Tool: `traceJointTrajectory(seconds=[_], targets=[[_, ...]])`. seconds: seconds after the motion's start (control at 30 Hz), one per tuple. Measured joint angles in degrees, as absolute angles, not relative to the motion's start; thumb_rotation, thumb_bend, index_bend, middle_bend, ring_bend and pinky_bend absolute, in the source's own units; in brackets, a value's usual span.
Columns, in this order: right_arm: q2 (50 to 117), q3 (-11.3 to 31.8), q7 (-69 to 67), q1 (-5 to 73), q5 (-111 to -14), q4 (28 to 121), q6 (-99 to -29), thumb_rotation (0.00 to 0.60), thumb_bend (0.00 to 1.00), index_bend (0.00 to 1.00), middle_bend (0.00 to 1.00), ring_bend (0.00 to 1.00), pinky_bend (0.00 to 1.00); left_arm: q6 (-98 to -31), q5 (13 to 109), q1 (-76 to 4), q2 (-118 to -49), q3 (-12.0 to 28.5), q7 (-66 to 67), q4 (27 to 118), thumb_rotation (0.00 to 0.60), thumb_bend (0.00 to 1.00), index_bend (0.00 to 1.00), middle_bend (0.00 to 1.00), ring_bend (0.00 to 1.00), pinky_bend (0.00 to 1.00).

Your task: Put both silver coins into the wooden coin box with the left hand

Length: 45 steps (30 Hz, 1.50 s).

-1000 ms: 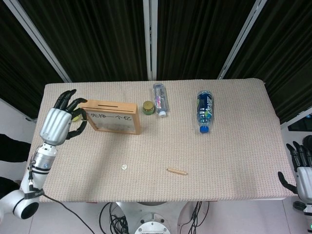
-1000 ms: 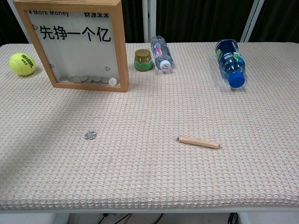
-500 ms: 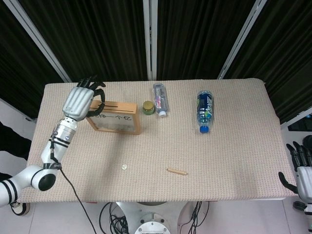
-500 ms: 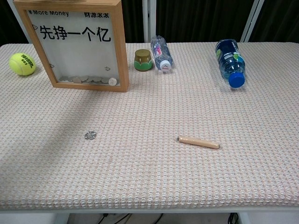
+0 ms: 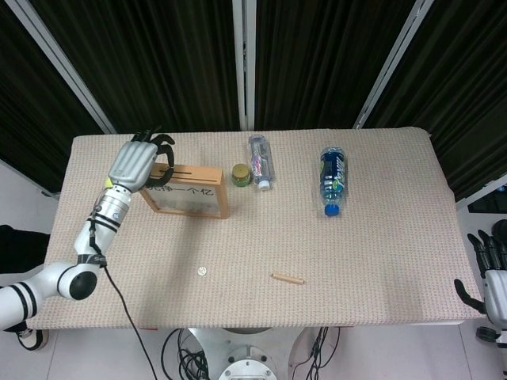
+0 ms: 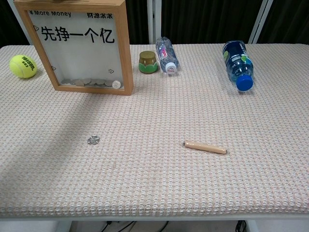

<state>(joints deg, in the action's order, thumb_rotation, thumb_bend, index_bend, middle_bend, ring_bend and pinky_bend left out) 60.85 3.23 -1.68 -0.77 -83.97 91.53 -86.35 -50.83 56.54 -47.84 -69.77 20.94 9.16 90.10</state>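
The left hand (image 5: pixel 142 161) hovers over the left end of the wooden coin box (image 5: pixel 187 191), fingers curled down at the slot along the top edge. Whether they are pinching a coin I cannot tell; the knuckles hide the fingertips. Through the box's front pane a heap of coins lies along the bottom, so I cannot say if one of the two has gone in. One silver coin (image 6: pixel 93 140) lies on the counter (image 6: pixel 270 183) well in front of the box, untouched, so at least that one is left to do. Half a second ago the hand was at nearly the same spot; now it sits a touch lower and closer to the slot, and a second ago it was left of the box. Far right of the box, the right hand (image 5: pixel 493 285) hangs off the counter's edge, fingers loosely apart and empty.
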Motion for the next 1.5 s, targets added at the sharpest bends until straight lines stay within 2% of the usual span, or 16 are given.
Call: traceJointTrajectory(seconds=[0.57, 0.63, 0.73, 0.83, 0.97, 1.2, 1.4, 1.5], targets=[[60.98, 3.06, -1.42, -0.61, -84.0, 91.56, -86.03, 0.6, 0.28, 0.0, 0.0, 0.0, 0.0, -50.38, 54.1, -49.04, -69.47, 19.3, 8.98, 90.88, 0.6, 0.48, 0.6, 0.25, 0.05, 0.11], [60.97, 3.1, -1.45, -0.62, -83.9, 91.54, -86.05, 0.6, 0.28, 0.0, 0.0, 0.0, 0.0, -50.34, 54.08, -49.14, -69.5, 19.03, 8.98, 90.81, 0.6, 0.48, 0.53, 0.25, 0.05, 0.11], [60.95, 3.14, -1.57, -0.66, -83.8, 91.48, -86.1, 0.6, 0.28, 0.0, 0.0, 0.0, 0.0, -50.45, 54.27, -49.27, -69.53, 18.71, 9.05, 90.78, 0.6, 0.44, 0.33, 0.25, 0.05, 0.1], [60.95, 3.13, -1.69, -0.72, -83.79, 91.41, -86.17, 0.6, 0.28, 0.0, 0.0, 0.0, 0.0, -50.91, 54.65, -49.32, -69.6, 18.56, 9.1, 90.7, 0.6, 0.42, 0.2, 0.25, 0.05, 0.1], [60.92, 3.12, -1.66, -0.72, -83.75, 91.4, -86.11, 0.6, 0.28, 0.0, 0.0, 0.0, 0.0, -51.86, 55.44, -49.23, -69.66, 18.52, 8.77, 90.77, 0.6, 0.42, 0.13, 0.24, 0.05, 0.1], [60.85, 3.1, -1.43, -0.61, -83.92, 91.55, -86.08, 0.6, 0.28, 0.0, 0.0, 0.0, 0.0, -54.47, 57.9, -48.2, -68.61, 18.38, 8.29, 93.84, 0.6, 0.43, 0.14, 0.24, 0.05, 0.1], [61.0, 3.17, -0.95, -0.19, -83.72, 91.66, -85.39, 0.6, 0.28, 0.0, 0.0, 0.0, 0.0, -62.27, 67.8, -45.09, -68.7, 16.73, 6.95, 97.98, 0.6, 0.42, 0.32, 0.3, 0.1, 0.15], [61.09, 3.14, -0.73, -0.07, -84.04, 91.85, -85.4, 0.6, 0.28, 0.0, 0.0, 0.0, 0.0, -66.71, 75.68, -42.74, -68.96, 14.31, 5.73, 99.83, 0.6, 0.42, 0.36, 0.31, 0.11, 0.16]])
